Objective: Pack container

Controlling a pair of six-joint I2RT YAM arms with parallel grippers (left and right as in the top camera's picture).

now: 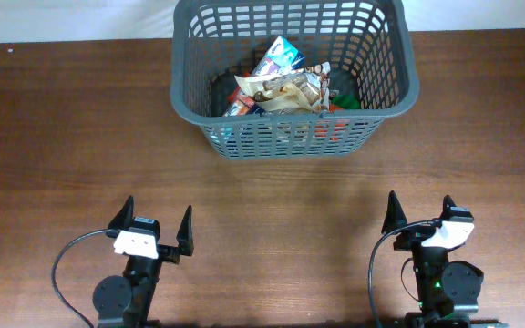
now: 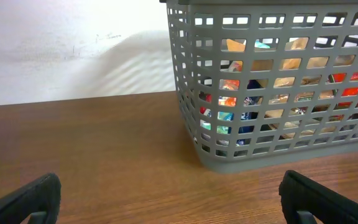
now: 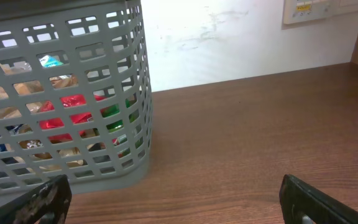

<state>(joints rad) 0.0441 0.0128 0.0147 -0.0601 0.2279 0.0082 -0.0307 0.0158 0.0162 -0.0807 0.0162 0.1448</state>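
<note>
Seemingly no loose item lies on the counter [image 1: 62,137] before the basket, so I judge packing done; I'd hold both arms back from its front wall. Nearest me, the left gripper [image 1: 158,211] and right gripper [image 1: 420,205] have fingers spread wide, holding nothing. Beyond them sits the dark grey shopping basket [image 1: 290,137], snack packets [image 1: 281,82] heaped inside.

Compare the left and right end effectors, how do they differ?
The left end effector sits opposite the basket's left corner, the right end effector opposite its right corner. A green light glows behind the right one, none behind the left. Both are open, empty, facing the basket.
</note>
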